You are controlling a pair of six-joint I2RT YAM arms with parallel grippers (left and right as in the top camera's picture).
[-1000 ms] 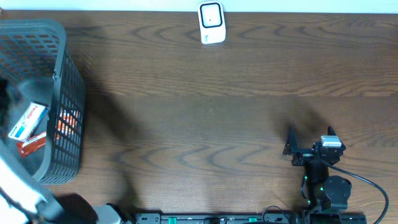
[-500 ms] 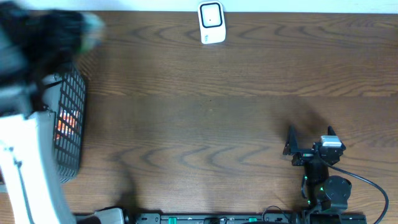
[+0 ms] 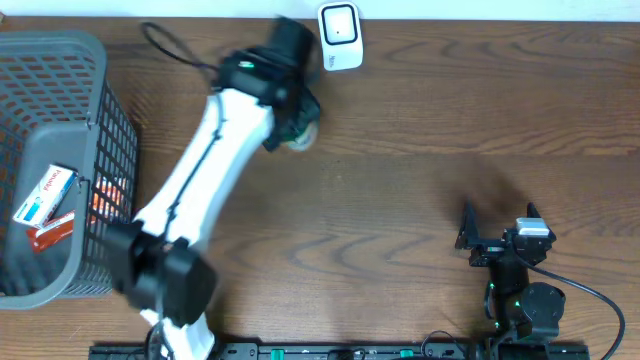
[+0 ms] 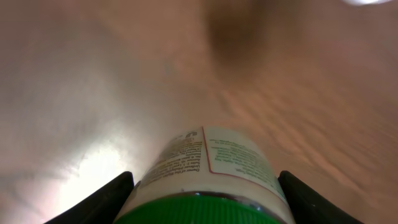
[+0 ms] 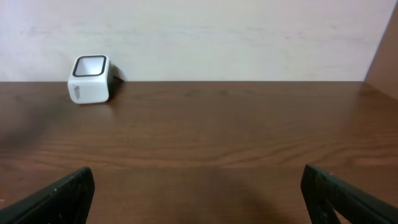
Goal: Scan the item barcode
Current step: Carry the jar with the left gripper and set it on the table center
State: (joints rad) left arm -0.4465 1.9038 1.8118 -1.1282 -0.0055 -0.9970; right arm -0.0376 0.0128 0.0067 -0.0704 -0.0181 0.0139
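Left wrist view: the left fingers [image 4: 102,200] pinch a bottle [image 4: 208,163] by its green-capped end, one on each side. The body sticks out ahead of them over the bare desk [image 4: 74,93]. Printed label text faces up, but no barcode shows from here, so I cannot tell which side carries it.

The step in hand looks like the carry to the scanner [image 3: 340,38], which sits near the left fingers, just beyond them toward the desk's far edge. Its window faces up and a little forward. To do this well, I judge that the wrist should slow down, since the overhead picture is blurred around the bottle. It should then roll the bottle until the code faces the window, and hold it steady, near but not touching. The grip sits at the cap, so the long label is free to turn. A firm pinch matters, as a round bottle may slip.

The right fingers [image 5: 62,194] are spread wide with nothing between them, well above the desk and well apart from the bottle.

Half a second ago the left arm [image 3: 205,175] was a blur over the basket [image 3: 118,150] at the far left. Now it reaches across to the scanner, and the basket is uncovered, with boxes [image 3: 45,193] inside. The scanner and right arm have not moved.
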